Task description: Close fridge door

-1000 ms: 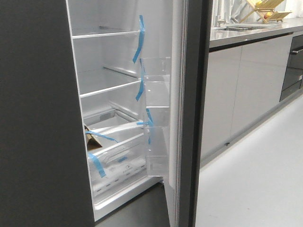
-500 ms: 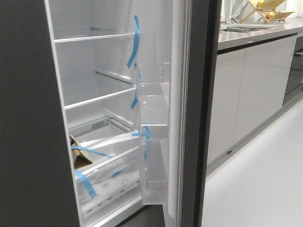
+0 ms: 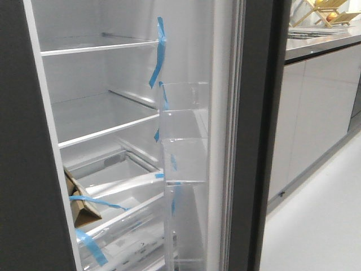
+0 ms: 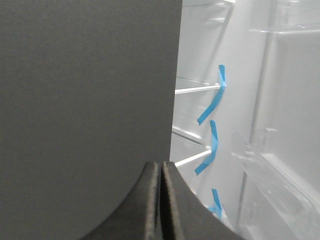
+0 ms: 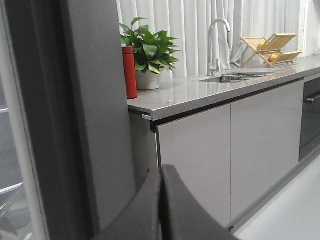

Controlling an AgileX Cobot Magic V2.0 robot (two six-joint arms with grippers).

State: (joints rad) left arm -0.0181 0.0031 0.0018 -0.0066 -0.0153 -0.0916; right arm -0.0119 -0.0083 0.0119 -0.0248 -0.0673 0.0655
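One fridge door [image 3: 256, 135]: tall, rigid, heavy, hinged; push your flat outer face. Left claw [image 4: 161, 200], right claw [image 5: 161, 200]: pressed together, empty.

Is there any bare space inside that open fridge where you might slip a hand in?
Yes: the two upper shelves look bare, bordered by the fridge's dark left wall and the fridge door with its clear bins. Lower down it is crowded: taped drawers and a cardboard piece.
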